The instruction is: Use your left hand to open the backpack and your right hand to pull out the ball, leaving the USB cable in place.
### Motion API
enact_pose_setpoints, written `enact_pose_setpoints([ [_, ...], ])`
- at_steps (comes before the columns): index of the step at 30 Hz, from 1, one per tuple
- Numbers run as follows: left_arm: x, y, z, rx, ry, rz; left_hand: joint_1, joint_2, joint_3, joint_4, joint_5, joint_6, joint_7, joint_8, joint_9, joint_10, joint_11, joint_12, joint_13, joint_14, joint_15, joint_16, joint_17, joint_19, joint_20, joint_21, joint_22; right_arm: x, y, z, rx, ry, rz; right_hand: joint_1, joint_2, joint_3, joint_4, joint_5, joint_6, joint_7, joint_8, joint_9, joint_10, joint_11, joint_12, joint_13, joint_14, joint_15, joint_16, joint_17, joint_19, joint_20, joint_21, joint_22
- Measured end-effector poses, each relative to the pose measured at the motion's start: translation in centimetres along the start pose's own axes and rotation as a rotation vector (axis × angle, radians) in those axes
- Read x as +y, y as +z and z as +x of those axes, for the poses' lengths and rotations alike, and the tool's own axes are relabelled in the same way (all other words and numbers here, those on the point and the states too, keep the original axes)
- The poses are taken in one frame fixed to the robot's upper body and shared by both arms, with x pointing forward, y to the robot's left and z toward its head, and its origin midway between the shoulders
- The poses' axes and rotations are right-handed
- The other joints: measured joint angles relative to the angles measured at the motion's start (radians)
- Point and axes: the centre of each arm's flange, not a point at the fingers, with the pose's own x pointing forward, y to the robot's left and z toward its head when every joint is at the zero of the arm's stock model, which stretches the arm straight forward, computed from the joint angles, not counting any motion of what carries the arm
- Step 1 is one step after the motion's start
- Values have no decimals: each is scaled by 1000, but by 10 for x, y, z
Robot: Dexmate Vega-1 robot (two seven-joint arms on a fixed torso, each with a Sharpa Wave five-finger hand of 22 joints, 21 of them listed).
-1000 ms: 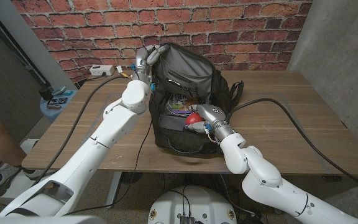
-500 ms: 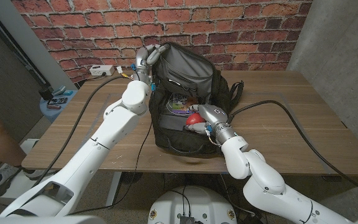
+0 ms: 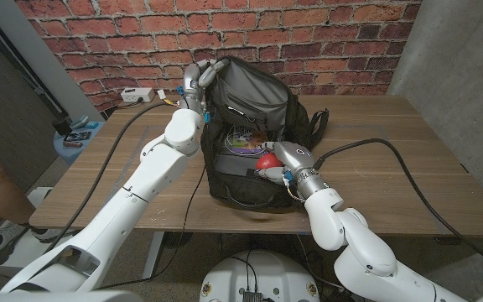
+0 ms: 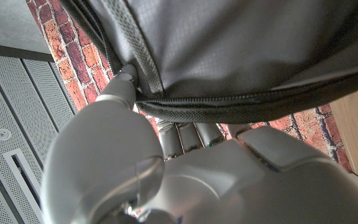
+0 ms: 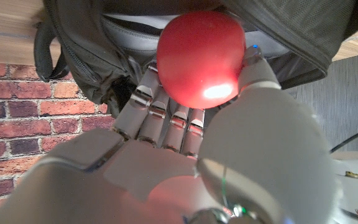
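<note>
Lifting the ball clear of the backpack

The backpack (image 3: 254, 126) stands open on the surface (image 3: 392, 151), its flap gripped by the left hand (image 3: 198, 77). The right hand (image 3: 282, 159) grasps the red ball (image 3: 267, 158), now drawn nearer the bag's front rim than a second ago, so extraction looks nearly complete.

A red brick wall (image 3: 124, 38) fills the top of the frame. A grey concrete wall (image 3: 455, 54) stands at right. The wooden table (image 3: 392, 180) spans the middle. At left, a round blue stand (image 3: 67, 144), possibly a stool.
</note>
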Motion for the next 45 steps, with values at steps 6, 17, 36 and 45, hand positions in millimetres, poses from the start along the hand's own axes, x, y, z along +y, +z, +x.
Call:
enact_pose_setpoints([
  [6,-1,1,0,-3,-2,-3,0,0,0,0,0,-3,0,0,0,-4,4,0,0,0,0,0,0,0,0,0,0,-4,-1,-5,21,-4,1,0,0,0,0,0,0,0,-5,0,1,-1,4,0,0,0,-2,0,0,0,4,1],
  [17,-1,1,2,-8,-10,-5,-4,5,0,0,0,-1,-2,0,0,-4,4,0,0,0,0,-4,1,0,0,0,0,-12,2,-17,45,-13,16,1,-1,-8,8,0,6,5,-5,5,3,-4,4,-5,4,-4,-7,-1,0,0,5,1],
  [36,-6,1,5,-9,-25,-3,-5,6,-1,-1,0,-2,-2,0,0,-8,0,0,-3,0,0,-7,5,0,0,0,0,-25,-8,-35,122,-30,6,-5,5,-18,7,0,5,5,-9,5,4,-5,3,-1,10,-10,-19,-1,-4,-4,12,0],
  [45,-9,0,10,-7,-35,-4,-5,6,-1,-1,0,-3,0,0,-1,-8,0,0,-5,0,0,-7,5,0,0,0,0,-32,-18,-44,176,-40,17,-5,5,-21,10,0,5,5,-9,5,5,-5,0,-1,10,-10,-22,4,-4,-4,18,0],
])
